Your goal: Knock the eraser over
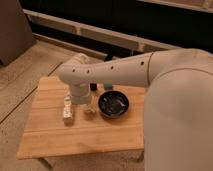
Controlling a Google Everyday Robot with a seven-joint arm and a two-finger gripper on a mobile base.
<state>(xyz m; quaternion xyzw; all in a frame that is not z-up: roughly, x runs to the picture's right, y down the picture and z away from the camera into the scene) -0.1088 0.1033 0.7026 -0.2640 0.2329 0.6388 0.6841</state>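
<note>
End effector point(83, 108) points down onto the left-middle of the wooden tabletop point(50, 135), and whether it is wide or narrow cannot be told. The eraser point(89, 110), a small tan block, sits just to its right, apart from it. Further right lies a black bowl point(113, 104); speckled floor point(20, 77) surrounds the tabletop, with a dark wall point(125, 20) behind.

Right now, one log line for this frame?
gripper: well above slatted wooden table, left of round black bowl | pale upright block: standing beside gripper | eraser identity: unclear
</note>
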